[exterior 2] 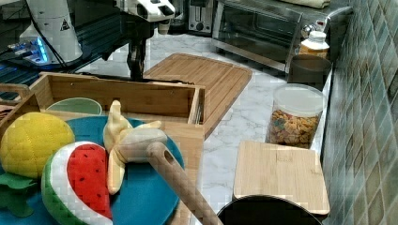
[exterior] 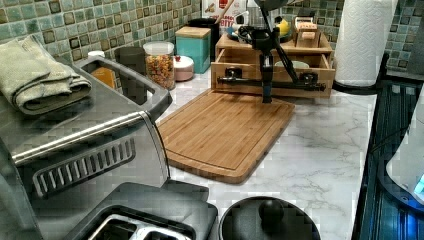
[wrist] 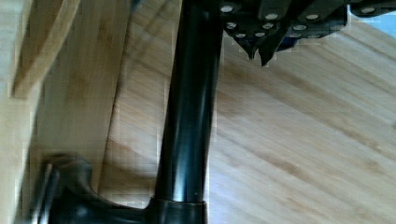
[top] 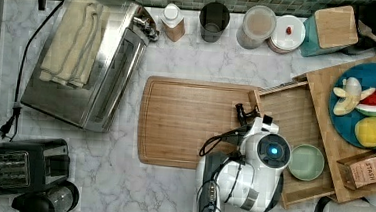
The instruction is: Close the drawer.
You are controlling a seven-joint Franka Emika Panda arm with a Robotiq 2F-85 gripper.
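The light-bamboo drawer [top: 288, 110] stands pulled out from the wooden box toward the top view's left, with a green bowl [top: 306, 162] inside it. Its long black bar handle [exterior: 245, 81] runs along the front. My gripper [top: 241, 111] points straight down just in front of that handle, over the edge of the cutting board [top: 190, 123]. In the wrist view the fingertips [wrist: 259, 56] are shut together with nothing between them, and the handle [wrist: 189, 116] passes beside them. In the left view the gripper [exterior: 266, 97] hangs before the handle's middle. In the right view the gripper [exterior 2: 136, 70] shows behind the drawer's front wall [exterior 2: 122, 96].
A blue plate [top: 343, 122] of toy fruit sits on the box top. A toaster oven [top: 89, 59] with a folded towel stands at the top view's left, and a black toaster [top: 16, 164] below it. Jars [top: 257, 25] line the back wall. A paper towel roll [exterior: 362, 40] stands beside the box.
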